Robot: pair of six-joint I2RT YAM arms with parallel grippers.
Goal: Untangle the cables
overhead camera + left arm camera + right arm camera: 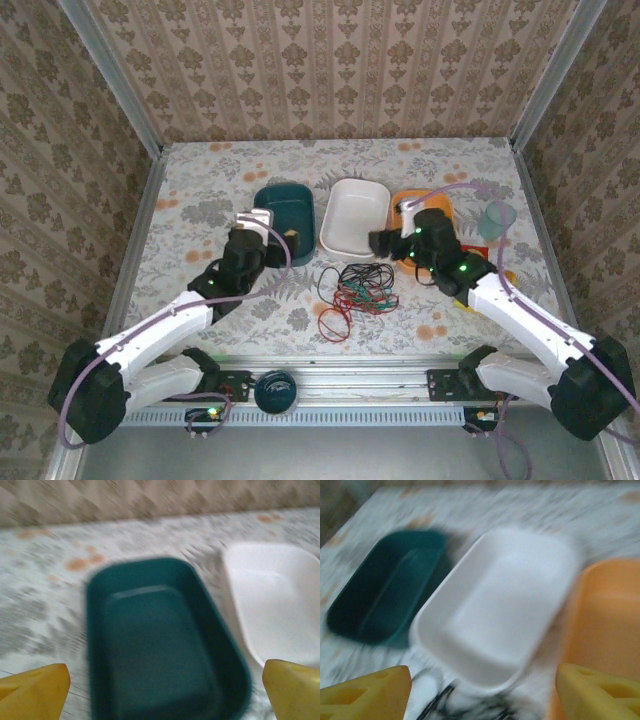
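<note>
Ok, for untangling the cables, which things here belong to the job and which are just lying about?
Job: cables, a red, green and black tangle.
Lying about: teal tray, white tray, orange tray, clear cup.

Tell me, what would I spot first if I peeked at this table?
A messy knot of thin red, green and black cables lies in the front middle of the flowery table. Just behind it three tubs sit in a row: a dark teal tub on the left, a white tub in the middle and an orange tub on the right.
</note>
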